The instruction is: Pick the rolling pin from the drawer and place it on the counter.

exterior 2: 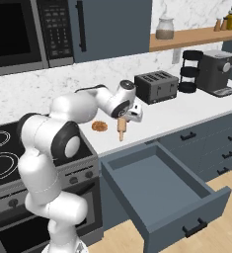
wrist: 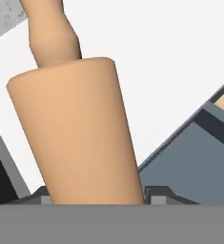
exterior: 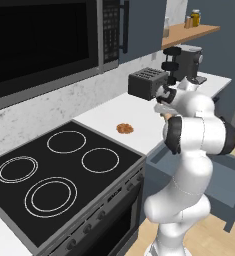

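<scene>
The flat plain white worktop slab (exterior 2: 176,116) carries a round brown cookie-like disc (exterior 2: 99,126) just to the stove side of the jaws, near them. Beyond the jaws stands a boxy dark grey toaster (exterior 2: 156,86), and farther along a black and grey coffee machine (exterior 2: 216,72), well apart.

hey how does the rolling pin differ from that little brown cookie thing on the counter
The rolling pin is a long, light-tan cylinder with narrow handle ends; the cookie is a flat, darker brown disc. The rolling pin is held roughly level in the gripper above the counter; the cookie lies flat on the counter. Both are over the counter's stretch next to the stovetop.
</scene>
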